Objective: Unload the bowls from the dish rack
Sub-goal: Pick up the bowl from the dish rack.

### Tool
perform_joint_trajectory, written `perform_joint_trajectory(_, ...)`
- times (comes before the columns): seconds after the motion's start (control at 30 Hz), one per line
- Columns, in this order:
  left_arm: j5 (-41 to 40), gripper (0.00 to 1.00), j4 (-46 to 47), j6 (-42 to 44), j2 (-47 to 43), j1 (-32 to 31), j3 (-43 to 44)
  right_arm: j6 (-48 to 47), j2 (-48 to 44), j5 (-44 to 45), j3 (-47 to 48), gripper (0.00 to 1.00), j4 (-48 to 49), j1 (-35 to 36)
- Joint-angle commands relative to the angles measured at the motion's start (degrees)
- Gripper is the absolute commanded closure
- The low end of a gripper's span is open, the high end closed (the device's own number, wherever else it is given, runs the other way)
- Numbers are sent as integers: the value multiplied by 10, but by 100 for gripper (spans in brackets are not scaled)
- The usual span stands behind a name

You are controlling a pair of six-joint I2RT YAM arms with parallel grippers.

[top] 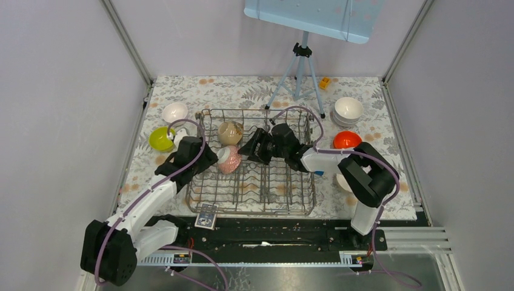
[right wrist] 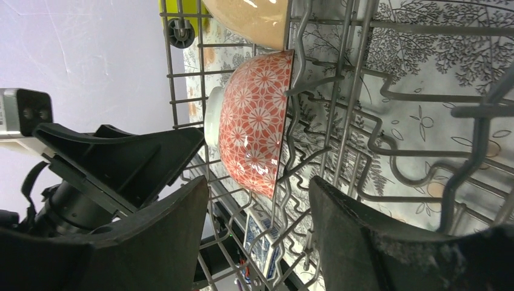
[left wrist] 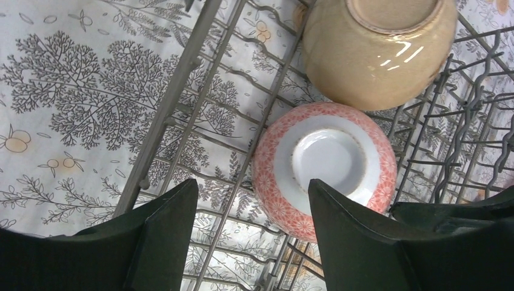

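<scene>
The grey wire dish rack (top: 301, 182) holds two bowls on edge. A beige bowl (top: 230, 131) (left wrist: 376, 54) stands behind a red-and-white patterned bowl (top: 228, 159) (left wrist: 324, 160) (right wrist: 254, 121). My left gripper (top: 206, 159) (left wrist: 253, 200) is open at the rack's left side. Its right finger (left wrist: 357, 236) overlaps the patterned bowl's foot and its left finger stands well clear of the rim. My right gripper (top: 251, 145) (right wrist: 257, 194) is open inside the rack, facing the same bowl's rim. Outside the rack sit a white bowl (top: 175, 112), a lime-yellow bowl (top: 161, 139), stacked white bowls (top: 348, 110) and an orange-red bowl (top: 347, 140).
A light blue tripod (top: 298, 73) stands behind the rack with a small orange block (top: 324, 83) near it. A blue patterned box (top: 206, 216) (right wrist: 260, 239) lies at the rack's near left corner. Another white bowl (top: 343, 180) is partly hidden by the right arm.
</scene>
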Motion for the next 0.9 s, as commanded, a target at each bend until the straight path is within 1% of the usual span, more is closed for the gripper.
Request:
perform_joint_trajectory(0.0, 12, 30, 45, -17, 2, 12, -10, 36, 21, -19, 30, 33, 56, 8)
perform_joint_trajectory(0.13, 12, 32, 47, -17, 2, 19, -19, 41, 34, -22, 39, 35, 57, 10)
perform_joint_trajectory(0.23, 16, 33, 51, -18, 3, 21, -26, 46, 42, -25, 44, 37, 60, 11)
perform_joint_trajectory(0.43, 22, 34, 57, -20, 1, 24, -41, 57, 58, -33, 47, 43, 76, 13)
perform_joint_trajectory(0.6, 23, 34, 62, -19, 4, 25, -46, 63, 68, -39, 52, 46, 86, 17)
perform_joint_trajectory(0.87, 23, 35, 67, -18, 7, 27, -51, 73, 82, -57, 52, 51, 130, 21)
